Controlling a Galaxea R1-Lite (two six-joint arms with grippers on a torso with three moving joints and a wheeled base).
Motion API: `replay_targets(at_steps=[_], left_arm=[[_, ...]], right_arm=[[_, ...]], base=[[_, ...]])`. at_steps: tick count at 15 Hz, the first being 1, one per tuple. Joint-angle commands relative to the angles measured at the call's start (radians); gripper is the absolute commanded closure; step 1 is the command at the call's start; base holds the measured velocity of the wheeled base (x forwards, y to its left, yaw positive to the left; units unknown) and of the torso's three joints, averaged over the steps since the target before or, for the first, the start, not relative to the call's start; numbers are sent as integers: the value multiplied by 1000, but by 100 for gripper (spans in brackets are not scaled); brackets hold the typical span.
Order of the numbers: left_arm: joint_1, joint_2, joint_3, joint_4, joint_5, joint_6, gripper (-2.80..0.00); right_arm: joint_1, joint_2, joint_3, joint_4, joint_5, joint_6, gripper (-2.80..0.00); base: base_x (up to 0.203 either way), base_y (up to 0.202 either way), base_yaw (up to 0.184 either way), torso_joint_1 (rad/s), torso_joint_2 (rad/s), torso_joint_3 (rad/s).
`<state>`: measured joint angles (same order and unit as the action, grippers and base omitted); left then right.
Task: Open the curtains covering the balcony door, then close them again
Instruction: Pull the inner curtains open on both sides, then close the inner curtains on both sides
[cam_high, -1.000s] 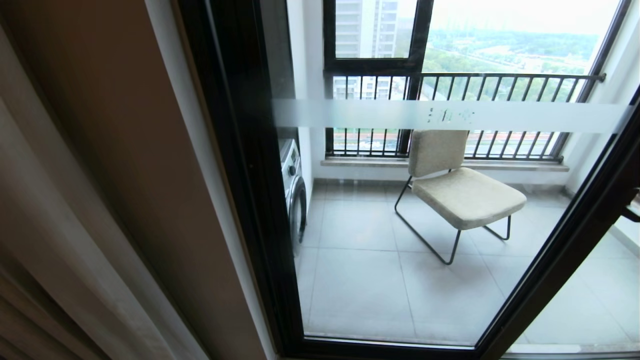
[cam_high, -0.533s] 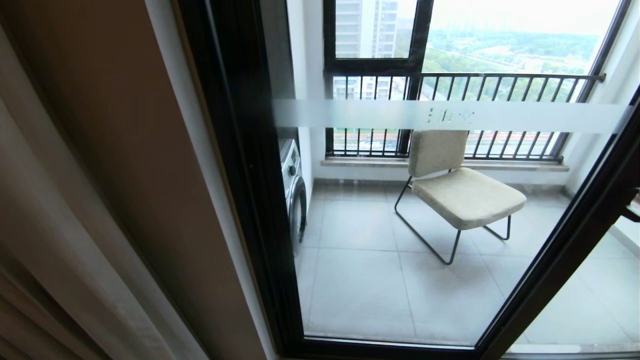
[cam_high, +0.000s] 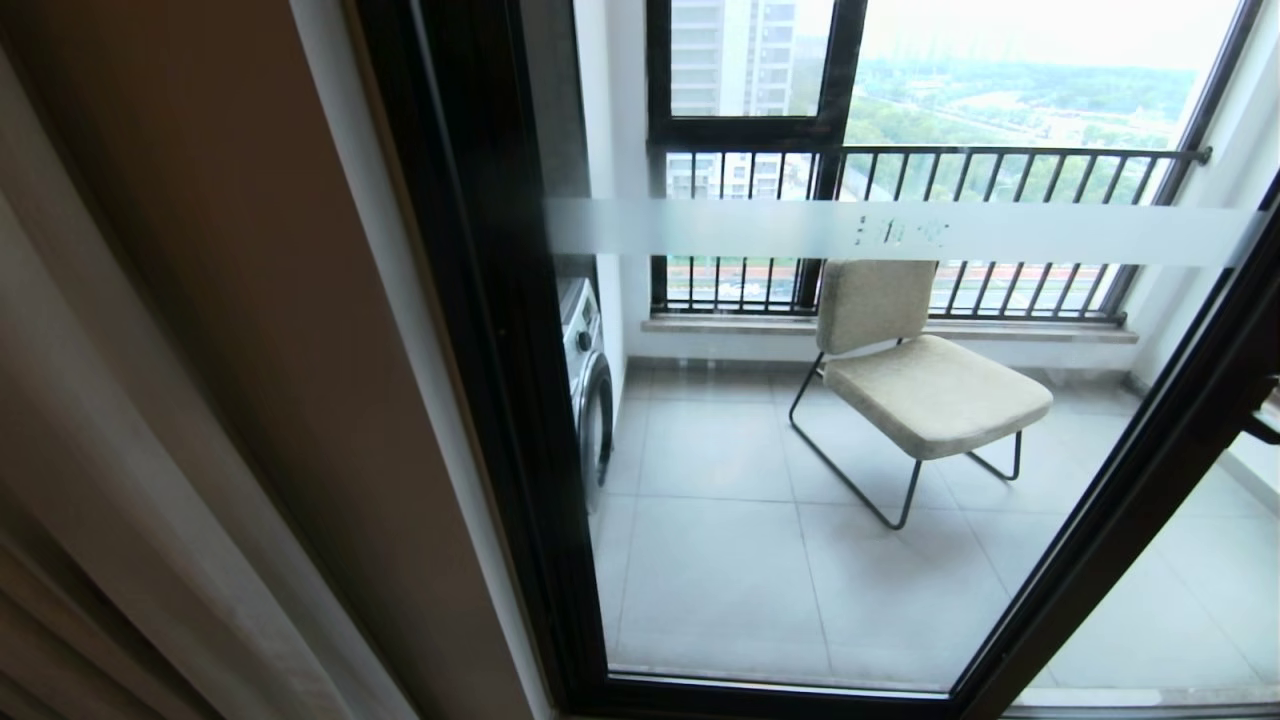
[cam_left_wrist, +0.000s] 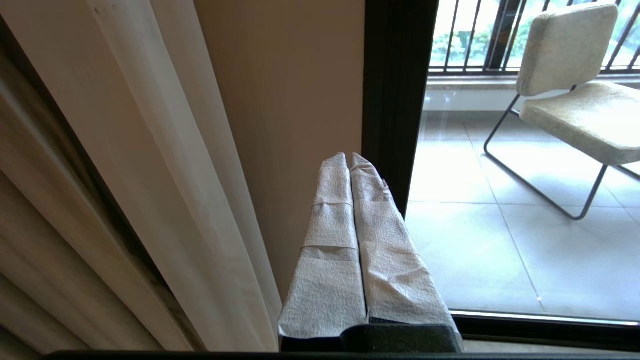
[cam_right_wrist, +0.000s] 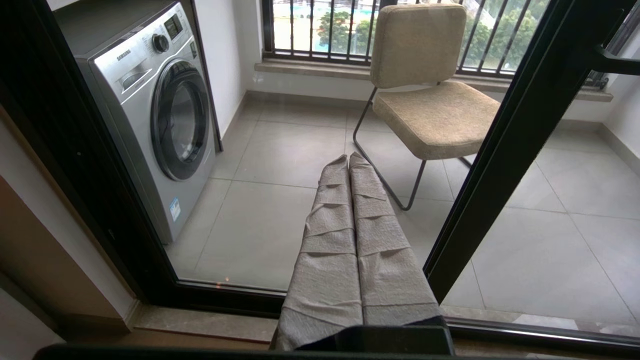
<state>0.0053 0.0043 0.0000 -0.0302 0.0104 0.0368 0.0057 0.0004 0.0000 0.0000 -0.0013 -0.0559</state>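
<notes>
- Head view: we see neither claw here. The curtains (cam_high: 130, 480) hang bunched along our left side, their pleats running from top to floor. The door (cam_high: 800, 420) fills the middle and right, its glass uncovered, a frosted band (cam_high: 900, 232) across it. Through the glass stand a chair (cam_high: 920, 370) and a washer (cam_high: 590, 385), with a railing (cam_high: 920, 200) behind.

- Left wrist view: the left claw (cam_left_wrist: 349, 159) is closed, its two wrapped fingers (cam_left_wrist: 332, 240) pressed flat together, and it grips nothing. The curtains (cam_left_wrist: 125, 165) lie just beside it on its outer side, not touching, long folds running upright. A strip of tan wall (cam_left_wrist: 285, 100) stands ahead of the fingertips, and the door's black frame (cam_left_wrist: 397, 100) rises just to the inner side. We judge the curtains already drawn open, so closing them is what remains, and this claw is the nearer one by far. It would need to open and reach sideways into the folds, then pull across toward the door.

- Right wrist view: the right claw (cam_right_wrist: 348, 161) is likewise closed and empty, pointing at the door (cam_right_wrist: 280, 150). No curtain shows here. The washer (cam_right_wrist: 160, 115) is ahead to one side, the chair (cam_right_wrist: 430, 95) ahead beyond the glass.
</notes>
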Motion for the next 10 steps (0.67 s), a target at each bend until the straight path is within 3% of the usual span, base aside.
replay_targets(at_steps=[1,10], left_arm=[[1,-3,0,0,0,0,0],[1,-3,0,0,-3,0,0]], right_arm=[[0,0,0,0,0,-1,0],[0,0,0,0,0,-1,0]], base=[[0,0,0,0,0,0],[0,0,0,0,0,0]])
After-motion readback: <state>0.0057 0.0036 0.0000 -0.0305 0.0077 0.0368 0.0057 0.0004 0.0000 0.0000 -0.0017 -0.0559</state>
